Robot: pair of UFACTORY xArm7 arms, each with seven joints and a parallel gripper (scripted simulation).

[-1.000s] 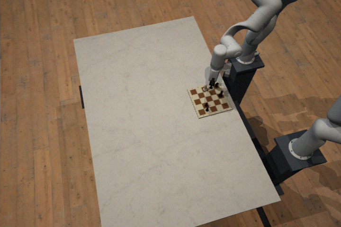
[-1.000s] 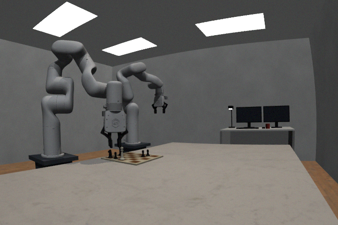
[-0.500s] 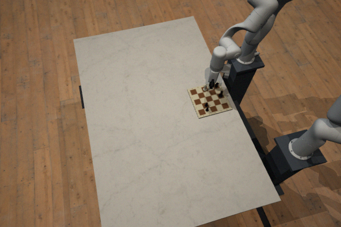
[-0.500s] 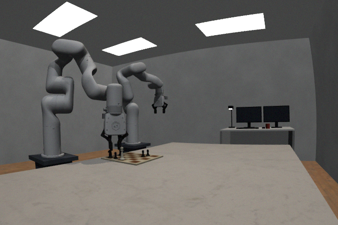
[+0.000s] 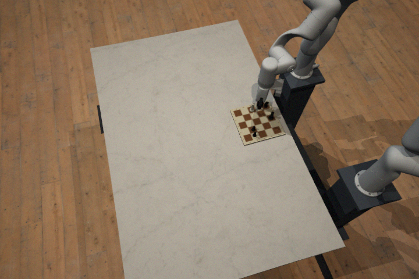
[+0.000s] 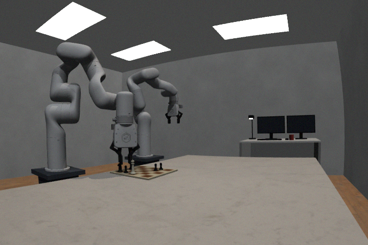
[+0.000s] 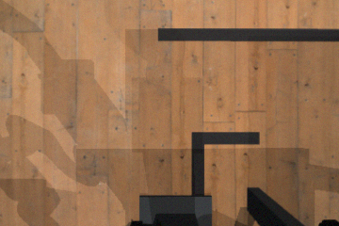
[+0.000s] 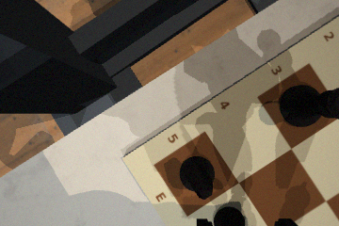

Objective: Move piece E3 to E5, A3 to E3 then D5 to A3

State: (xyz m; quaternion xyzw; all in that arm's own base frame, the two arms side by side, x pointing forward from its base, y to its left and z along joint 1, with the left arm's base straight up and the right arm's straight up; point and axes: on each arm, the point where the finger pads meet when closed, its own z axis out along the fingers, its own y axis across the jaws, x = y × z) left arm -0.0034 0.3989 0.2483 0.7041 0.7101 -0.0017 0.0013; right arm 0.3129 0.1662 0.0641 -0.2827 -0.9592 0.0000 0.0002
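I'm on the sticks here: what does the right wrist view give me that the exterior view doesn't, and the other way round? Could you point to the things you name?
Right wrist view only: readable edge marks, the brown printed 5 point(image 8: 172, 138) and brown printed E point(image 8: 161, 197).

Exterior view only: the tall white chess piece point(image 5: 252, 108) point(image 6: 132, 169), two black flat monitors point(image 6: 270, 124) and a red cup point(image 6: 291, 137).

Both: the brown-and-cream square chessboard point(image 5: 237, 126) point(image 6: 167, 173) point(image 8: 137, 162), the black chess piece on E5 point(image 5: 266, 104) point(image 6: 119, 168) point(image 8: 197, 173) and the small black chess piece on D5 point(image 6: 125, 169) point(image 8: 229, 218).
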